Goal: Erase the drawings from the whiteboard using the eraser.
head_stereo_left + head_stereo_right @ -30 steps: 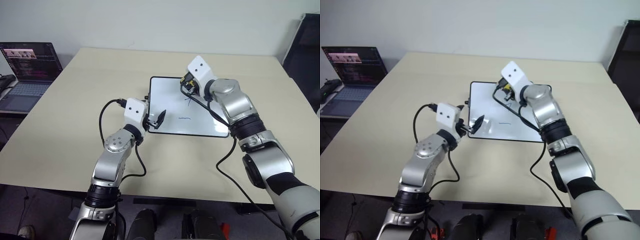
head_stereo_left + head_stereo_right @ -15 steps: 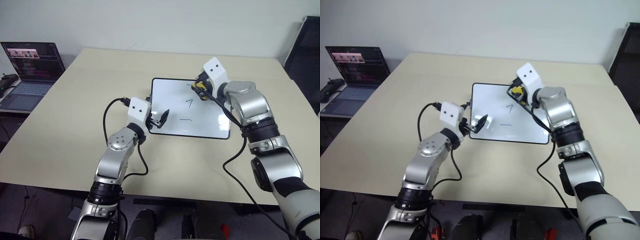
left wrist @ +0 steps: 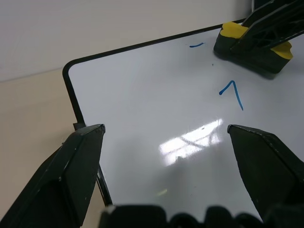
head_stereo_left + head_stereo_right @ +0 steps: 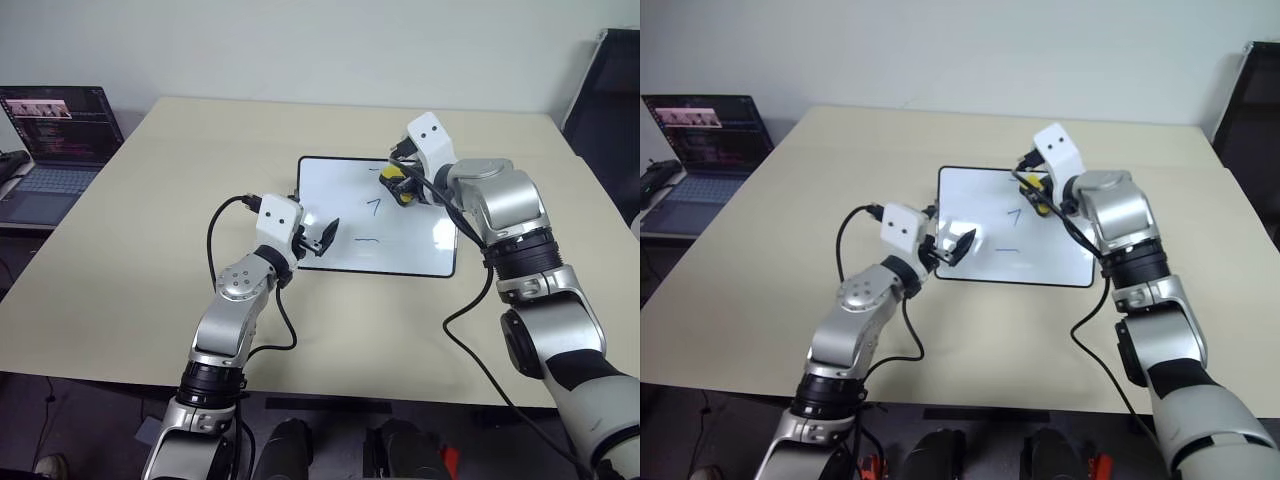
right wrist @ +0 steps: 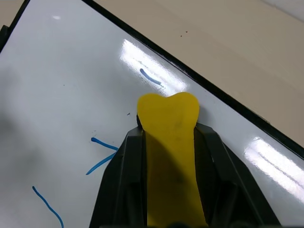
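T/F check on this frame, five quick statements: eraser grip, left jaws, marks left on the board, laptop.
1. The right gripper is shut on the eraser. True.
2. The left gripper holds the eraser. False: its jaws stand open and empty over the whiteboard, near its left edge.
3. Blue drawings remain on the whiteboard. True: a 7-like stroke, a short line below it and a small remnant near the top edge.
4. The eraser is blue. False: yellow with a dark underside.
5. The laptop sits closed on the whiteboard. False: it is open, off to the left of the table.
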{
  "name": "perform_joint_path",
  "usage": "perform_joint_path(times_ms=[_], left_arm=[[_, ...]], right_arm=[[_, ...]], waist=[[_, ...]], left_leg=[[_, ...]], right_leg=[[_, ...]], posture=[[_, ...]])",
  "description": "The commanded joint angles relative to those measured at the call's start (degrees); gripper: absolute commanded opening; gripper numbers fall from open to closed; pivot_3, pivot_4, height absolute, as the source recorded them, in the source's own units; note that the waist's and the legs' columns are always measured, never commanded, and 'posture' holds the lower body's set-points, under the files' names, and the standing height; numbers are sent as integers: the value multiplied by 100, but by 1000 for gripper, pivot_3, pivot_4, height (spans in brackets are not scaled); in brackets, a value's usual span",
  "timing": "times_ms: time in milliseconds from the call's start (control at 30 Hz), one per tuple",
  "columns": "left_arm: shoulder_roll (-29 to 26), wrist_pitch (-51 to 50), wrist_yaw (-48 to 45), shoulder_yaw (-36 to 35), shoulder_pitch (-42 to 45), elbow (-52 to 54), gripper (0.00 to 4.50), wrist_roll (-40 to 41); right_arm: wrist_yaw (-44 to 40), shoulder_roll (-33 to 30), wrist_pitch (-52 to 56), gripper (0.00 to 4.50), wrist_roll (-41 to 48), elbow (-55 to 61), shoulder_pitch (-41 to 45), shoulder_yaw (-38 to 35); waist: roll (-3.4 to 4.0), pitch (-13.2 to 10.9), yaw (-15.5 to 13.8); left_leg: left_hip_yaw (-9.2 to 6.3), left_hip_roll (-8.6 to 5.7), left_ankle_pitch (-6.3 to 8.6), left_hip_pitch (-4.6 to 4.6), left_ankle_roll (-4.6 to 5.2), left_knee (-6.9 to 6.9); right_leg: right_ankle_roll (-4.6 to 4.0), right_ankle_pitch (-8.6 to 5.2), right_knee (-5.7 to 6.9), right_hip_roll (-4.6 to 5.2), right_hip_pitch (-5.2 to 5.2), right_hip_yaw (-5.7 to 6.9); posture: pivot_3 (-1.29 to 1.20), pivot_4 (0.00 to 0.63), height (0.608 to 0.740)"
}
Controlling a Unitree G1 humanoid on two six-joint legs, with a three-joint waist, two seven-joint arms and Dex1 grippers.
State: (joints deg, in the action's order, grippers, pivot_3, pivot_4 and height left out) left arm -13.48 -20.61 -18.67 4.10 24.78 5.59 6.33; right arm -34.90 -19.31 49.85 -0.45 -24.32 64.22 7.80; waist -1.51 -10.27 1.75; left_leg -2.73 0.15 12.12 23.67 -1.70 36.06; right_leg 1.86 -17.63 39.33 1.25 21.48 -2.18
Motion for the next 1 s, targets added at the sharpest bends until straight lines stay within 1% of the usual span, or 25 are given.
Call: perform_joint_path(times_ms=[33,167,500,800,1000], left_arm=[[13,150,0,-47,41,117,4500,-17],[14,140,3,-43,27,131,4500,-17],[0,101,61,-69,-14,211,4500,-20],[5,84,92,-66,5,213,4500,-29],[-5,75,88,-76,14,222,4500,-24]], right_arm=[[34,53,93,985,132,95,250,-112],[71,120,67,985,200,59,409,-110],[92,248,49,985,310,-389,664,-141],[193,325,201,985,450,-446,661,-169],[265,495,137,985,475,-650,680,-194]], waist=[[1,0,12],[2,-1,11],[3,-2,-2],[3,-2,1],[3,-1,7]], left_leg=[[0,1,0,3,0,-1],[2,2,0,25,0,-3],[2,2,1,38,1,-9],[3,5,1,37,0,-9],[4,6,1,36,0,-8]], right_leg=[[0,0,-2,0,3,0],[0,0,-2,0,26,-2],[0,0,-29,3,29,-1],[0,0,-27,3,29,-1],[0,0,-25,3,29,-2]], posture=[[0,150,740],[0,150,740],[0,150,740],[0,150,740],[0,150,740]])
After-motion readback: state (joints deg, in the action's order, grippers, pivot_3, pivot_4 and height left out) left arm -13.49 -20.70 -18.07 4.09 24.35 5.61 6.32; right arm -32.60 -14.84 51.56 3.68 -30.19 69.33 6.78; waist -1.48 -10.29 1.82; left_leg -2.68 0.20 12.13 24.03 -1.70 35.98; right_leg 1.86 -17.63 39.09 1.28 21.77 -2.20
